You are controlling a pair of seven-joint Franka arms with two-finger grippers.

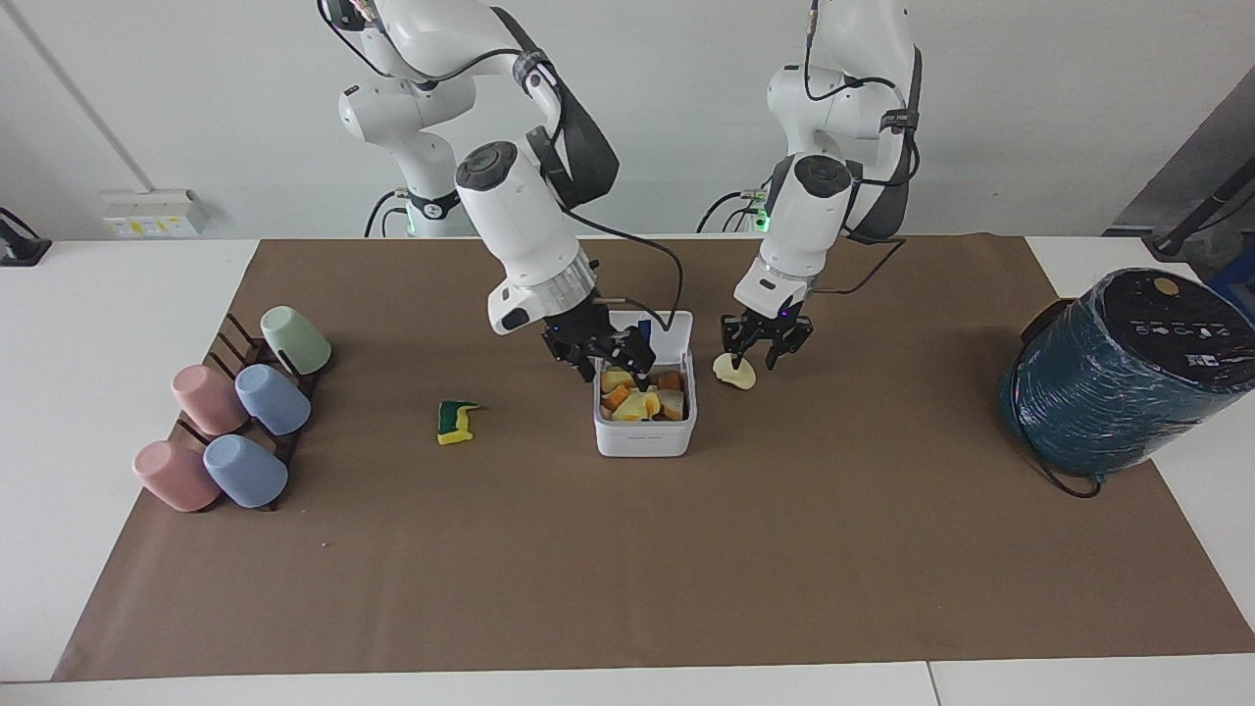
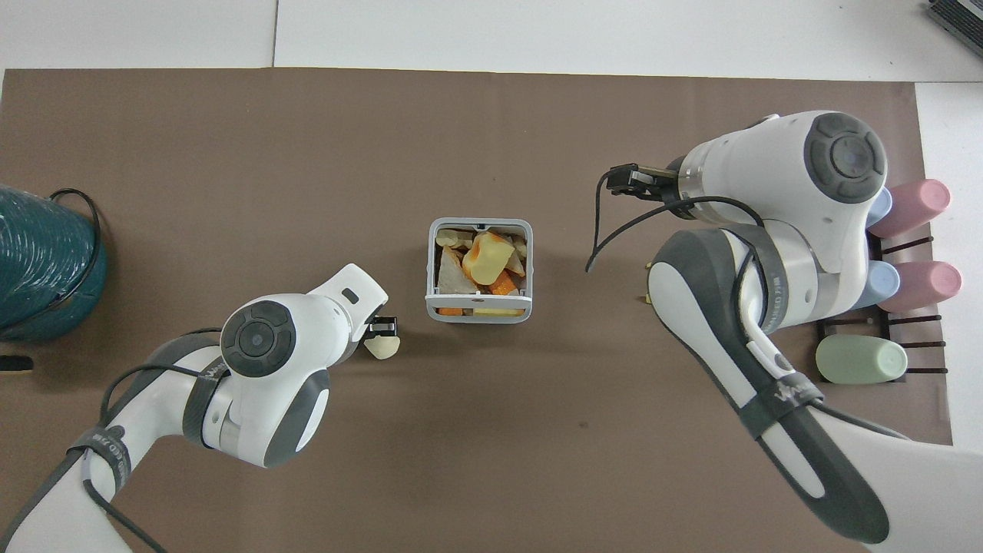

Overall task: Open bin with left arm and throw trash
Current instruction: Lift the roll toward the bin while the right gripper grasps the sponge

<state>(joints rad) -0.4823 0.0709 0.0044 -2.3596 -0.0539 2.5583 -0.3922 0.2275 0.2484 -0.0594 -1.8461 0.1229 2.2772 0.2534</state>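
Beside the bin (image 1: 644, 441), toward the left arm's end of the bench, lies the lump (image 1: 735, 373) — probably soft and light, best pinched across its narrow middle. Left gripper (image 1: 752, 361): jaws apart, astride it. Right gripper (image 1: 600, 361): jaws apart, empty, high above the table between bin and cups. Only the facing view shows the sponge bit (image 1: 456, 422) — overhead, the right arm hides it.

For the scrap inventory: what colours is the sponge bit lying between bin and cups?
Yellow and green sponge bit; the facing view shows it best.
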